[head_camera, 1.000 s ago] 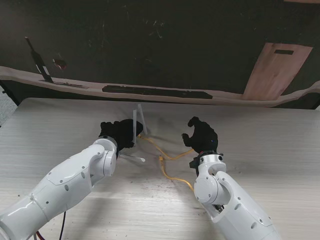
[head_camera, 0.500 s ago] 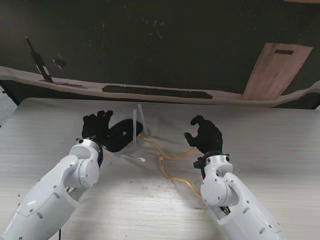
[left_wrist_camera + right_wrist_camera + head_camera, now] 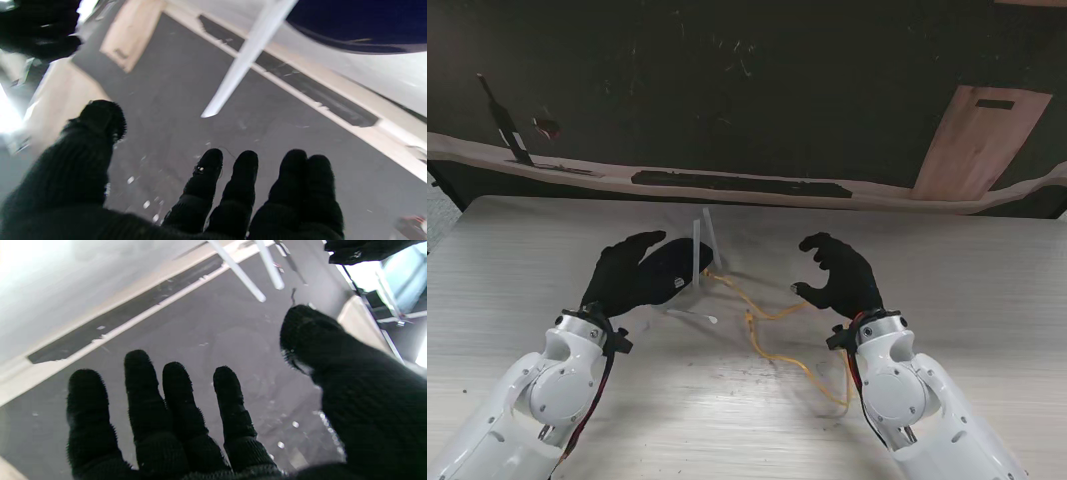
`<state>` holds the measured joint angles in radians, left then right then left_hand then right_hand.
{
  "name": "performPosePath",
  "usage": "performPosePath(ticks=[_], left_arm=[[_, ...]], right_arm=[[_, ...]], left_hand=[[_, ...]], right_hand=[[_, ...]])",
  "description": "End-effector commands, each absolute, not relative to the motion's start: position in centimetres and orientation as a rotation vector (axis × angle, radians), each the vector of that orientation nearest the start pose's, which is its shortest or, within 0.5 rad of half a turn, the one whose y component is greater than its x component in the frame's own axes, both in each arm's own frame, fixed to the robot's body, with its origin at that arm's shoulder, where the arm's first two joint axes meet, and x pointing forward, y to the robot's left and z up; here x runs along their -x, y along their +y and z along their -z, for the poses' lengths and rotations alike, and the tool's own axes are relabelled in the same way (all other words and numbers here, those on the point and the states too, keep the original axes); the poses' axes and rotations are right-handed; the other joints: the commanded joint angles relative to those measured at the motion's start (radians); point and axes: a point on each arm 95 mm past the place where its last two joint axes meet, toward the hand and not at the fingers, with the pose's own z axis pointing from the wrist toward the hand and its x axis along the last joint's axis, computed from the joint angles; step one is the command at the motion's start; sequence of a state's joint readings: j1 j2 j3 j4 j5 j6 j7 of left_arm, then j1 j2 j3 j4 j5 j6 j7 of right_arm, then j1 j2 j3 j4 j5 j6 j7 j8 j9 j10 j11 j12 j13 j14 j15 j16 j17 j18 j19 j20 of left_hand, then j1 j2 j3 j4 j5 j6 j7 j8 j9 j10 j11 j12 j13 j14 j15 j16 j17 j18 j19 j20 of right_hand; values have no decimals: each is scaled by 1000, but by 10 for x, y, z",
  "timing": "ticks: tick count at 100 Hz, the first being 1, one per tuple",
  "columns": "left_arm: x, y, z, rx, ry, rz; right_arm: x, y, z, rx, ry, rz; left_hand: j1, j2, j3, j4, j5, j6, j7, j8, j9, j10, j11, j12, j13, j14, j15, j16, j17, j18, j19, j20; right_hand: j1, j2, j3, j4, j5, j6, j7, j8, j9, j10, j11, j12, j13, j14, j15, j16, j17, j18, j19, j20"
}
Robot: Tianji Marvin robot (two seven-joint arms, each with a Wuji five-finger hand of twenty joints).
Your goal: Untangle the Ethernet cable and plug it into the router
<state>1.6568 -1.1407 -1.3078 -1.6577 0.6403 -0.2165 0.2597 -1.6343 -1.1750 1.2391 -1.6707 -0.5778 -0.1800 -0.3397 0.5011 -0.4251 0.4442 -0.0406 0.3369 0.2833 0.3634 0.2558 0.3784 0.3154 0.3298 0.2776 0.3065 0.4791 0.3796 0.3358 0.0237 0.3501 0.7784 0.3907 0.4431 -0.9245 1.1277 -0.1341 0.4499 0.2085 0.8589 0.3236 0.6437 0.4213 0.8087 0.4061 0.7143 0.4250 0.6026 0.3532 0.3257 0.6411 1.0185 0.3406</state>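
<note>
Matt pale wood-grain table (image 3: 987, 300), glossy dark plastic router (image 3: 670, 272), fuzzy black knit left robot hand (image 3: 622, 275).

Router (image 3: 675, 272) with upright antennas (image 3: 699, 240) sits just ahead of left hand (image 3: 622, 275). Cable (image 3: 772, 335) sprawls between the hands. Bare tabletop (image 3: 967, 270) right of right hand (image 3: 842, 275).

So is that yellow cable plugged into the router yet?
Seemingly plugged: one cable end reaches the router, though the socket itself is hidden. Both hands are off it.
</note>
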Motion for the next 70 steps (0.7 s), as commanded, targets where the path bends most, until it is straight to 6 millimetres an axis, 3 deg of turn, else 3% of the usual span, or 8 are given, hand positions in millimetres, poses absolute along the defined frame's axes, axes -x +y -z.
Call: performPosePath(ticks=[1, 18, 32, 70], left_arm=[[-381, 9, 298, 1341, 1043, 1994], [-372, 17, 295, 1409, 1044, 2193], [-366, 15, 294, 1404, 1134, 2257], [-364, -14, 294, 1344, 1267, 2290]], right_arm=[[-378, 15, 289, 1870, -1264, 2846], [-370, 7, 286, 1750, -1273, 2825], [-366, 4, 283, 1695, -1226, 2792], [-360, 13, 276, 1588, -1148, 2713]], left_hand=[[-4, 3, 32, 15, 13, -22, 13, 19, 22, -34, 6, 1, 48, -111, 26, 35, 31, -17, 63, 33], [12, -17, 48, 11, 16, -30, 7, 19, 30, -38, 8, 2, 75, -113, 36, 61, 43, -6, 94, 52], [9, -30, 59, 5, 28, -45, -7, 19, 44, -51, -3, -3, 81, -122, 16, 68, 43, -13, 82, 48], [-12, -58, 134, -8, -23, -45, -28, 14, 8, -65, 8, 5, 66, -144, -9, 68, 39, -25, 35, 26]], right_hand=[[-28, -37, 26, -32, -38, -29, 22, 7, -23, -29, 0, -11, -14, -32, -13, -9, -8, -19, -28, 0], [-72, -80, 43, -49, -68, -49, 28, 8, -46, -49, -10, -14, -17, -48, -25, -10, -8, -55, -70, 3], [-112, -109, 62, -63, -81, -59, 30, 6, -59, -58, -18, -17, -26, -57, -43, -14, -12, -72, -128, 3], [-193, -121, 76, -80, -96, -79, 34, 5, -60, -77, -28, -22, -26, -72, -62, -16, -2, -58, -192, 27]])
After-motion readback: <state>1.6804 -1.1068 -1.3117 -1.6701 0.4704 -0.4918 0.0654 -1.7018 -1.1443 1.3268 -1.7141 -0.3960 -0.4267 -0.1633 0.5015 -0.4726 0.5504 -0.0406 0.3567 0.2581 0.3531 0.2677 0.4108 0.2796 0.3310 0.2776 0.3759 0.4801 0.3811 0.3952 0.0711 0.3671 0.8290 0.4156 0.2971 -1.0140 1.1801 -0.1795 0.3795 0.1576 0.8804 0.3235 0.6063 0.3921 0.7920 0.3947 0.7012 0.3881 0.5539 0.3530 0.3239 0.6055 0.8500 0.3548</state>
